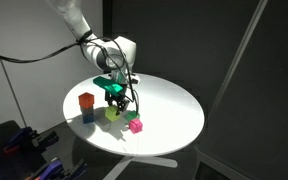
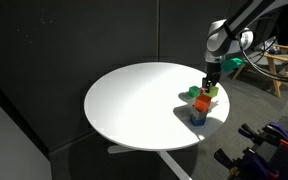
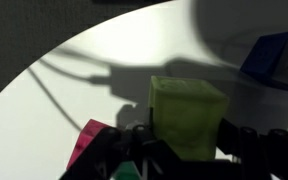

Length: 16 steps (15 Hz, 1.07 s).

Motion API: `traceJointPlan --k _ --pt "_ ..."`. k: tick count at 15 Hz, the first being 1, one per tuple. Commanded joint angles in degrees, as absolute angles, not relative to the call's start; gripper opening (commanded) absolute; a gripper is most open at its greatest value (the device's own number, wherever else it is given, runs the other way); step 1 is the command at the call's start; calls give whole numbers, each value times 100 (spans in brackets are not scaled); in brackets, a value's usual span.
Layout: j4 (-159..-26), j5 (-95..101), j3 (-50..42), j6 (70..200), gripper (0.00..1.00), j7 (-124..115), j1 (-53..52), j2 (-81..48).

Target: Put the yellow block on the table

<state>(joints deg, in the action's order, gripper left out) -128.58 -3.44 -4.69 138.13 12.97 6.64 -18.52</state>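
1. Hanging from the arm in an exterior view, the gripper [image 1: 115,103] points down over the round white table [image 1: 174,105]. The yellow block [image 1: 111,114] sits at its fingertips, held above the tabletop. The block hangs well clear of the surface. A pink cube [image 1: 136,126] lies on the table just beside the block. On the block's other side, an orange cube [image 1: 86,100] stands stacked on a grey cube atop a blue cube [image 1: 88,116], near the table's edge.

2. In an exterior view from across the table, the gripper [image 2: 211,86] stands upright near the table's [image 2: 134,100] far rim. The block shows only as a small lime patch at the fingertips. The orange cube [image 2: 200,104] sits on the grey and blue cubes [image 2: 198,118] close in front of the gripper. The fingers are too small here to read their grip.

3. In the wrist view, the block [image 3: 187,115] fills the middle, lime in this light. Dark fingers [image 3: 246,142] press in on both of its sides, so the jaws are clamped on it. White tabletop [image 3: 84,70] lies beyond, crossed by the arm's shadow. The pink cube [image 3: 84,142] shows at the lower left and the blue cube [image 3: 274,58] at the upper right, both apart from the block.
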Motion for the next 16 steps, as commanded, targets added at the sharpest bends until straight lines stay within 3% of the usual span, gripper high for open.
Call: traceJointPlan --k 1,11,12,16 --pt "-12600 -287 -443 13860 27 1459 837 -2071" --pt "-12386 -265 -427 13876 27 1447 948 -2370" --pt "-12384 -257 -427 13866 71 1444 945 -2377" --pt "-12399 -248 -416 13852 99 1453 937 -2381"
